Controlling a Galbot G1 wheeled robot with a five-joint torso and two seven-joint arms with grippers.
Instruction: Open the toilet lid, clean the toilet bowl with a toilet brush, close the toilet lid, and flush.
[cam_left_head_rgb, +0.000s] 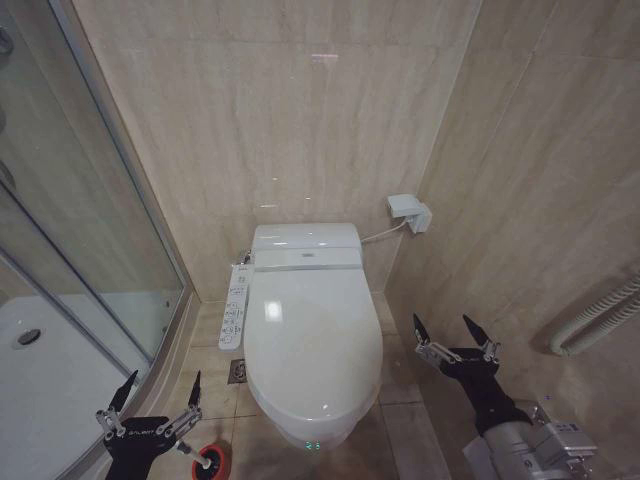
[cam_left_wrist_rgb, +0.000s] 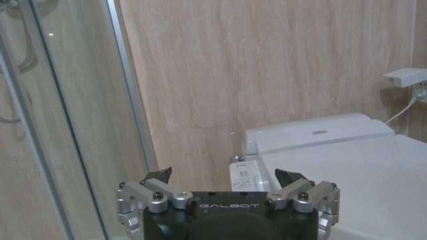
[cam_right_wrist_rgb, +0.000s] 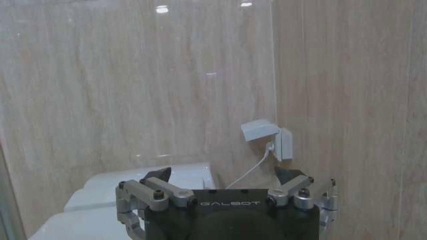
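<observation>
The toilet lid (cam_left_head_rgb: 312, 330) lies shut over the toilet bowl, whose white base (cam_left_head_rgb: 300, 432) with a small green light shows under the lid's front. The lid (cam_left_wrist_rgb: 373, 170) also shows in the left wrist view. A red cup holder (cam_left_head_rgb: 212, 463) stands on the floor left of the base, and a short piece of the toilet brush's white handle (cam_left_head_rgb: 188, 451) sticks out of it. My left gripper (cam_left_head_rgb: 160, 392) (cam_left_wrist_rgb: 223, 176) is open, pointing forward, well above the floor and left of that holder, holding nothing. Right of the lid, my right gripper (cam_left_head_rgb: 450, 335) (cam_right_wrist_rgb: 223, 175) is open and holds nothing.
A glass shower enclosure (cam_left_head_rgb: 100, 250) with a white tray (cam_left_head_rgb: 50, 390) closes off the left. A control panel (cam_left_head_rgb: 233, 308) juts from the seat's left side. A floor drain (cam_left_head_rgb: 237, 372) sits below it. A wall socket box (cam_left_head_rgb: 408, 212) and a ribbed hose (cam_left_head_rgb: 600, 320) are on the right wall.
</observation>
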